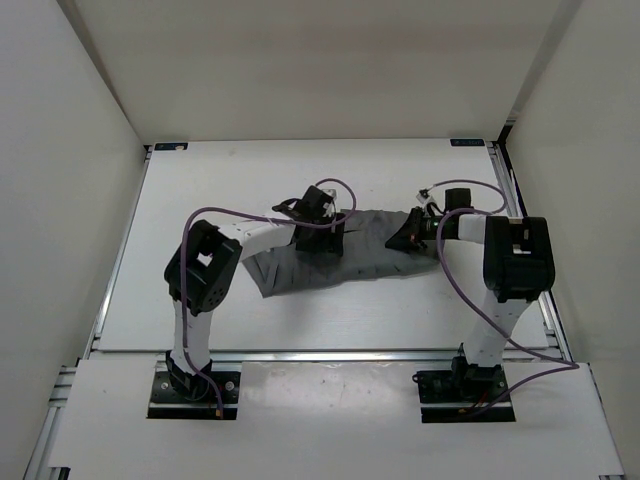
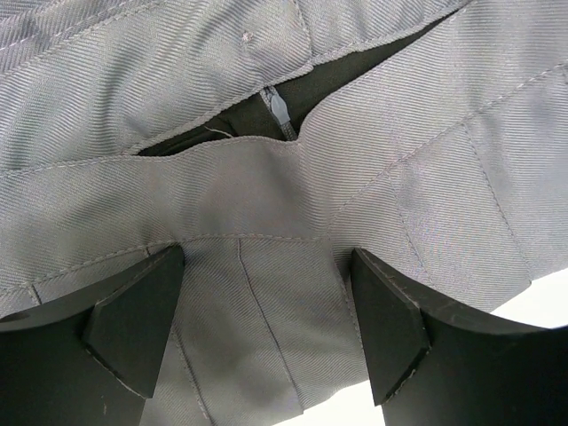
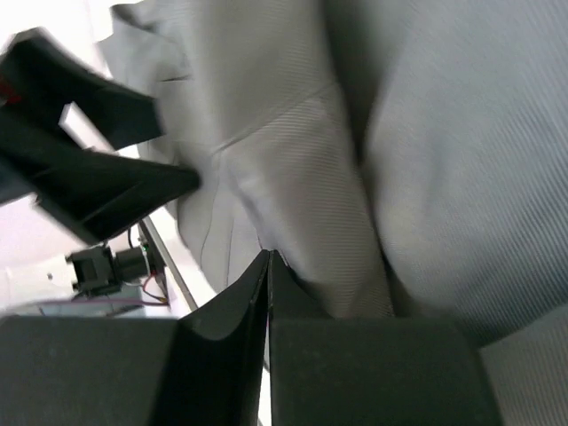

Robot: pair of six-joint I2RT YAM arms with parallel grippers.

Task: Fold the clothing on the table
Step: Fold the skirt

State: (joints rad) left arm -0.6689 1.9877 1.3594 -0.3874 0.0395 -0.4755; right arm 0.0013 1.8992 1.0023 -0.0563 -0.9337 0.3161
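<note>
Clothing (image 1: 365, 250) lies near the middle of the table (image 1: 250, 170), a limp grey strip. Its long axis runs across the table from left to right. It is tilted a little, so the left end sits nearer the arm bases and the right end farther back. The left end is broad and creased, and the strip narrows toward the right. White table shows on all sides of it.

The left gripper (image 1: 320, 240) is over the left-centre part of the clothing, pointing down at it. In the left wrist view its jaws are spread wide. One finger (image 2: 133, 333) is on each side of a stitched panel, and nothing is clamped between them. Beyond the fingers an opening in the fabric shows dark lining and a small zip (image 2: 276, 108). A corner of bare table (image 2: 541, 306) shows at the lower right of that view.

The right gripper (image 1: 408, 238) is at the right end of the clothing. In the right wrist view its jaws are pressed together, tip to tip, against a raised fold of the grey fabric (image 3: 426, 160). I cannot tell whether any cloth is caught between the tips. The left gripper (image 3: 84, 169) shows blurred at the upper left of that view.
</note>
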